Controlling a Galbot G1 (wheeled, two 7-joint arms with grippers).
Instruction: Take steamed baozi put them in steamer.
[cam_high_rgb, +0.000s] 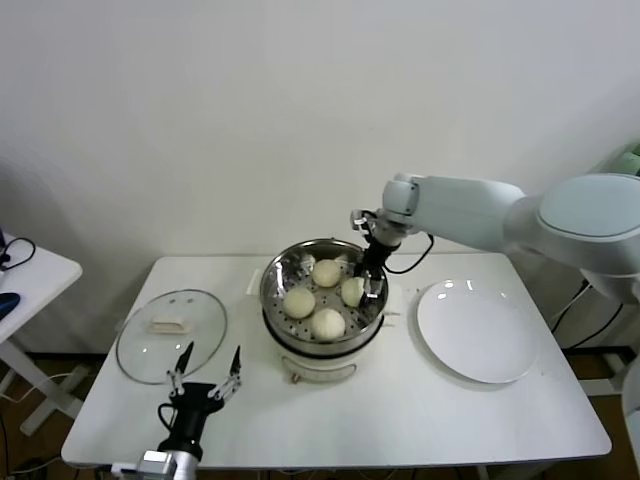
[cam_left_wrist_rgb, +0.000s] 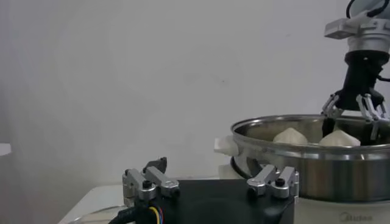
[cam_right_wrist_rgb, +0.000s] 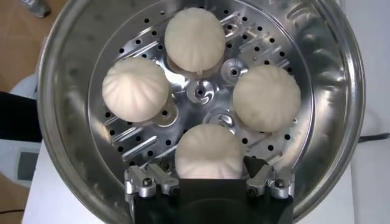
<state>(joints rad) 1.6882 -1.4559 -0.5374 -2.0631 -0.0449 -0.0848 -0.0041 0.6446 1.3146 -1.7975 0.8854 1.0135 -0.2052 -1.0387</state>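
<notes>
Several cream-white steamed baozi (cam_high_rgb: 299, 302) sit on the perforated tray inside the shiny steamer (cam_high_rgb: 270, 290) at the table's middle. My right gripper (cam_high_rgb: 370, 285) hangs inside the pot's right side, open. Its fingers (cam_right_wrist_rgb: 149, 180) stand on either side of the nearest baozi (cam_right_wrist_rgb: 209, 152), which rests on the tray; the other three (cam_right_wrist_rgb: 135, 88) lie beyond it. My left gripper (cam_high_rgb: 210, 356) is parked open and empty near the table's front left edge. From the left wrist view (cam_left_wrist_rgb: 213, 173) the steamer (cam_left_wrist_rgb: 304, 152) and the right gripper (cam_left_wrist_rgb: 353, 115) show farther off.
A flat glass lid (cam_high_rgb: 172, 335) with a pale knob lies left of the steamer, just behind the left gripper. A white round plate (cam_high_rgb: 477, 331) lies to the steamer's right. A small white side table (cam_high_rgb: 30, 270) stands off to the left.
</notes>
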